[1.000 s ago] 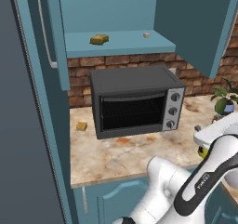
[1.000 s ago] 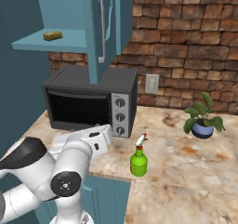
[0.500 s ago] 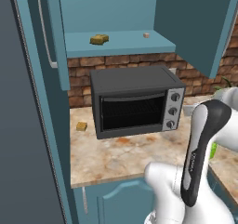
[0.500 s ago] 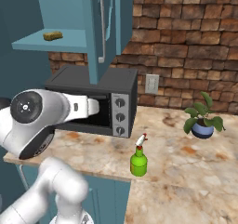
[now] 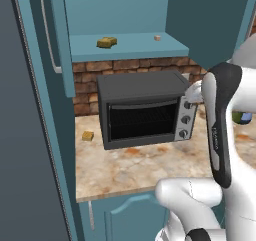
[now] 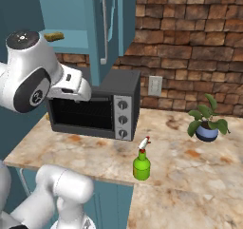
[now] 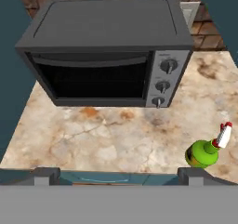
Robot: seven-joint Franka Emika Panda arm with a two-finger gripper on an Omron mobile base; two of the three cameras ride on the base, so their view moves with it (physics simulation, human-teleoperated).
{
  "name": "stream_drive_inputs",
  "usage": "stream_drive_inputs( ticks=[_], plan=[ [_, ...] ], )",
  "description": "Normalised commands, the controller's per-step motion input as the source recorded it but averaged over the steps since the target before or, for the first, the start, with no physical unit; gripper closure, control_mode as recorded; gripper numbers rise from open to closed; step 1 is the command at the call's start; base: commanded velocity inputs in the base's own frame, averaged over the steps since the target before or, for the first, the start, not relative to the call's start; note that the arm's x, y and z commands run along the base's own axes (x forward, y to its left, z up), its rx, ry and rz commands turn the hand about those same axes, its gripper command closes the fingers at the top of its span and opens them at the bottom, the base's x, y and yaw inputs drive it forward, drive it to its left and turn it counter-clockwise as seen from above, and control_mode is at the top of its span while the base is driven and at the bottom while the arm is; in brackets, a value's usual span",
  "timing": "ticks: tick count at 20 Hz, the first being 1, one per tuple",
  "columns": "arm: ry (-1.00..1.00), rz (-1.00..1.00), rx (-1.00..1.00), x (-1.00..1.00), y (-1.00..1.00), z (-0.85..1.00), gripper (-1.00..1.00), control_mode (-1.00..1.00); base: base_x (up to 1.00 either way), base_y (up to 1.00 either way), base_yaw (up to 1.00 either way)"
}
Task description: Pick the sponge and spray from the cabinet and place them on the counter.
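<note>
Spray down on counter, sponge not yet fetched; gripper released and empty.

The spray (image 6: 141,161) stands upright near the front edge of the counter (image 6: 199,164), clear of the toaster oven (image 6: 95,109), right of its knob panel. The sponge (image 5: 106,42) lies flat on the cabinet (image 5: 130,45) shelf, toward its left end, with a small pale cube (image 5: 157,37) further right. In the hand view the gripper (image 7: 118,174) hangs above the counter's front edge, jaws wide apart, nothing between them. Risks, judged: the raised arm must clear the open cabinet door and oven top on the way up; a low or skewed approach could push the thin sponge back along the shelf; the swinging elbow could topple the spray.
</note>
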Motion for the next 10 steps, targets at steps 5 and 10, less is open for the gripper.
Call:
stream_drive_inputs(
  ticks=[5, 10],
  plan=[
    [0.21, -0.03, 0.00, 0.00, 0.31, 0.18, -1.00, -1.00, 0.00, 0.00, 0.00],
    [0.00, 0.00, -0.05, 0.12, 0.31, 0.01, -1.00, -1.00, 0.00, 0.00, 0.00]
  ],
)
